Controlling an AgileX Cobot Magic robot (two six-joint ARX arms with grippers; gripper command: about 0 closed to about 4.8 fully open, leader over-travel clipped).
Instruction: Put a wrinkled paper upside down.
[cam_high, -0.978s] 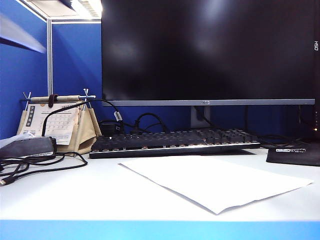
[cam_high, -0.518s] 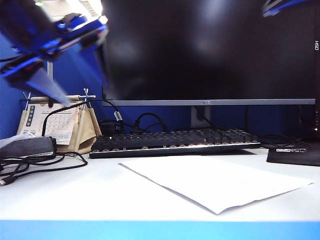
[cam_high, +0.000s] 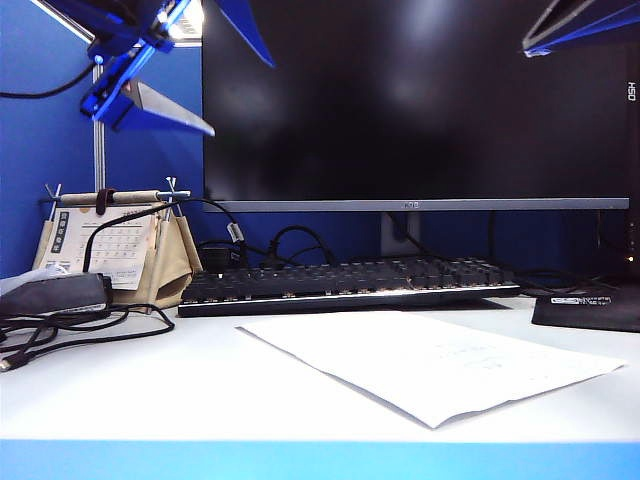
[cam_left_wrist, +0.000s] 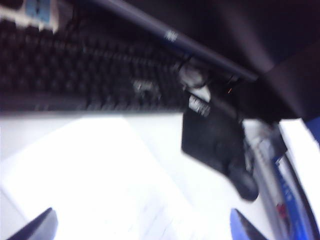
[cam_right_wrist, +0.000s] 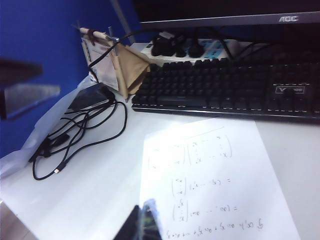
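Both claws are now up high over the desk, and a moment ago both were already partly in the picture. Up in the upper left of the outside view hangs the left gripper (cam_high: 165, 60), with its two fingers spread wide and nothing between them. Only a bit of the right gripper (cam_high: 585, 25) shows in the upper right corner. Its fingers are pressed together and hold nothing.

Low in the middle, toward the right, the wrinkled paper (cam_high: 440, 365) lies flat on the white table (cam_high: 150, 390). It has not moved. The writing side faces up. So the flip has not begun, and I think the arms are just coming in to reach for it.

Just behind the sheet sits the keyboard (cam_high: 350, 285), with the big dark monitor (cam_high: 415, 100) over it. A desk calendar (cam_high: 115, 245) and loose black cables (cam_high: 70, 330) are at the left, well apart from the sheet. Nothing lies on top of it.
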